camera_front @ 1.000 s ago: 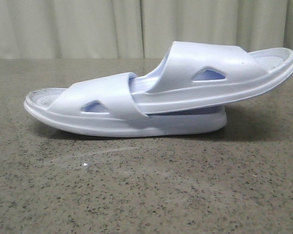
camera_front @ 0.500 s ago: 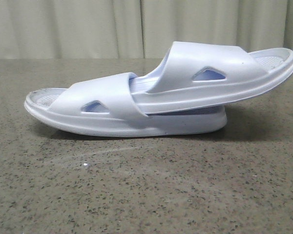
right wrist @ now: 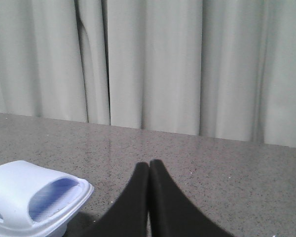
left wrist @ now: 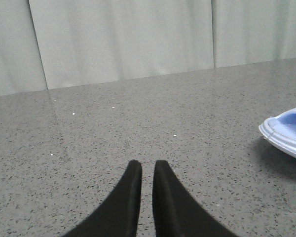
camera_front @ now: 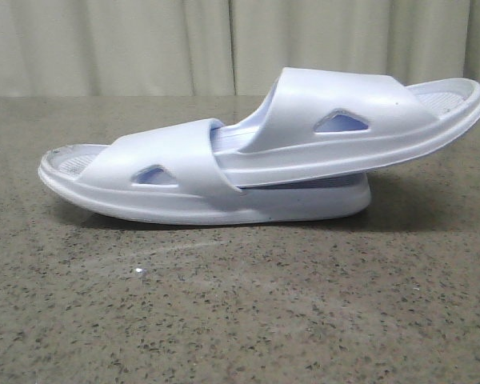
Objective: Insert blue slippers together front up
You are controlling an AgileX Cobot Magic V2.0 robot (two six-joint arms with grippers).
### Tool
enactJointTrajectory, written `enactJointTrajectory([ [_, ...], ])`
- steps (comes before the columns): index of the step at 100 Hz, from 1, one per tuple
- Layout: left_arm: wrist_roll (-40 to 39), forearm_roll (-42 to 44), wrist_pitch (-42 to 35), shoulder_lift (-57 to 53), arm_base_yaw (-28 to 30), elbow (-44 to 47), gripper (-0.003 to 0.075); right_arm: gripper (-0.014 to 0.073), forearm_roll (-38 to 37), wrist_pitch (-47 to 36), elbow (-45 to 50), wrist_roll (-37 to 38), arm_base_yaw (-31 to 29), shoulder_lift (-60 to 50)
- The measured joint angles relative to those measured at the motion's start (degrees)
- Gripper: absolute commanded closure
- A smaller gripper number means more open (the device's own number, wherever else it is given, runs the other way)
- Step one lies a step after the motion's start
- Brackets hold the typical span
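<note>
Slippers: two blue slippers [camera_front: 264, 152], nested, lying side-on across the middle of the table [camera_front: 240, 312].
Lower slipper: one [camera_front: 176, 188], flat on the table.
Upper slipper: one [camera_front: 360, 120], pushed under the lower one's strap, its free end raised toward the right.
Grippers: two; the left gripper [left wrist: 147, 170] has its fingers nearly together with a thin gap and holds nothing; the right gripper [right wrist: 149, 170] has its fingers pressed together, empty.
Cut off: each wrist view catches only one end of a slipper; the arms are out of the front view.
Hard to make out: how deep the upper slipper sits under the strap, perhaps about halfway.
Room: bare speckled table in front of the pair and beside both grippers; a pale curtain [camera_front: 224, 48] hangs past the far edge.
</note>
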Motion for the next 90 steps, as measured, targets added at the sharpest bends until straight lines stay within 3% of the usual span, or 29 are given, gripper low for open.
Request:
enactJointTrajectory([
  [77,0.00,0.00,-0.13,0.00,0.00,0.00,0.0704,0.0701,-0.80,-0.29,0.63,0.00,0.00,0.00],
  [90,0.00,0.00,-0.22,0.00,0.00,0.00,0.0704,0.0701,-6.11,-2.32,3.31,6.57,0.00,0.00],
])
